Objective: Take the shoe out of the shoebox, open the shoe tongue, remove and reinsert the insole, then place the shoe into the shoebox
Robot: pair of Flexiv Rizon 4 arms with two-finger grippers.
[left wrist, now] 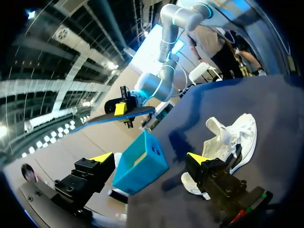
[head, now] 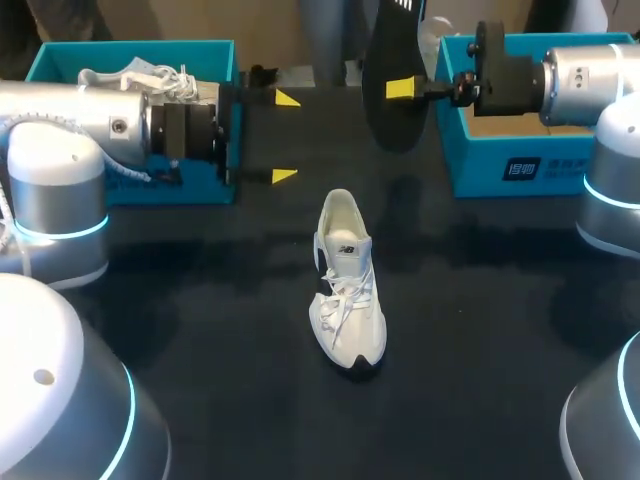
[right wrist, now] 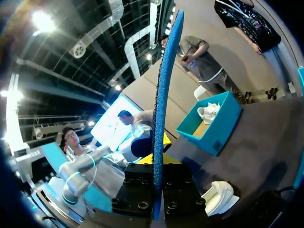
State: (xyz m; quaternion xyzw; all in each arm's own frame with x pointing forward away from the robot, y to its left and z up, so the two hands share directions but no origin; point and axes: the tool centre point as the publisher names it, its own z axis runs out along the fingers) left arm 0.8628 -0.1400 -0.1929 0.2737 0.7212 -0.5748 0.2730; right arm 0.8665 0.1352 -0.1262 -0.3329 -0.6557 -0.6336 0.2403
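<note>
- Step in hand, as I judge it: insole is out, reinsert comes next.
- Right gripper [head: 404,88] pinches the long dark foam insole w/ rough blue edge [head: 393,80] from both sides. It holds it up off the table at the far side, between the two boxes, standing about on edge.
- Left gripper [head: 286,137] is spread wide and empty, just right of the teal cardboard shoebox at far left [head: 60,60].
- White lace-up sneaker [head: 347,285] sits mid table, upright on its sole, heel and opening far, toe near. It is well apart from both grippers.
- Look of it: white upper, loose white laces, small dark mark on the tongue, dark patch under the toe. Opening looks wide, pale inside.
- To do it well, prob: left should come down and steady the sneaker, or hold the tongue fwd, so it can't slide or tip.
- Right should then turn the insole flat, line it w/ the sneaker's length, and feed the toe end in first at a slant.
- Insole looks thin, so it may buckle if pushed fast. Ease it in and press the heel end down last.
- Also there: a 2nd teal shoebox at far right [head: 480,170], and another white shoe [head: 130,72] in the left box.
</note>
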